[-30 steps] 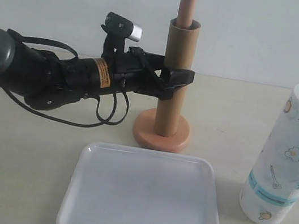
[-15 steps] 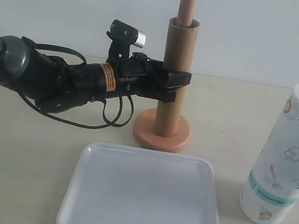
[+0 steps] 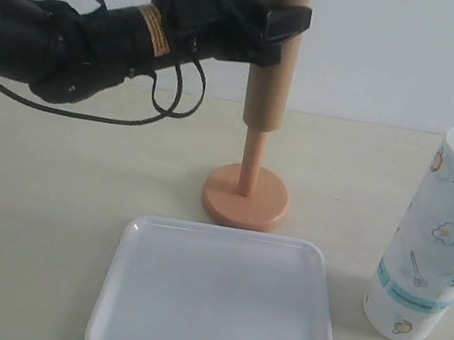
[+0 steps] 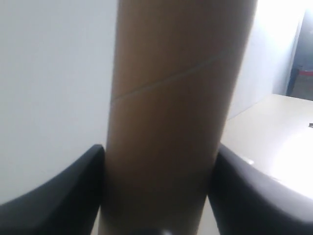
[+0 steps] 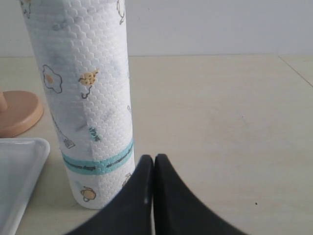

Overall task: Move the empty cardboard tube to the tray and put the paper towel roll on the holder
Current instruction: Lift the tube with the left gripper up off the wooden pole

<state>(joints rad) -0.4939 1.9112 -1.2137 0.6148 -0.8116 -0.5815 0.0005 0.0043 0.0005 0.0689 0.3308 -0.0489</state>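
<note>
Quick rundown of what we saw. The left fingers (image 4: 63, 196) were pinching the cardboard tube (image 3: 274, 73) from both sides. The tube hung upright, with its lower end well above the round base of the wooden holder (image 3: 243, 208). The post ran up into it, so it wasn't clear of the holder. The holder stood mid-table (image 3: 46, 209), toward the far edge. The white tray (image 3: 218, 304) lay flat at the near edge, just in front of the holder. The paper towel roll (image 3: 435, 257) stood upright by the right edge. The right fingers (image 5: 171, 205) were pressed together, well above the table, off to the right of the roll. We couldn't tell if they touched it.
</note>
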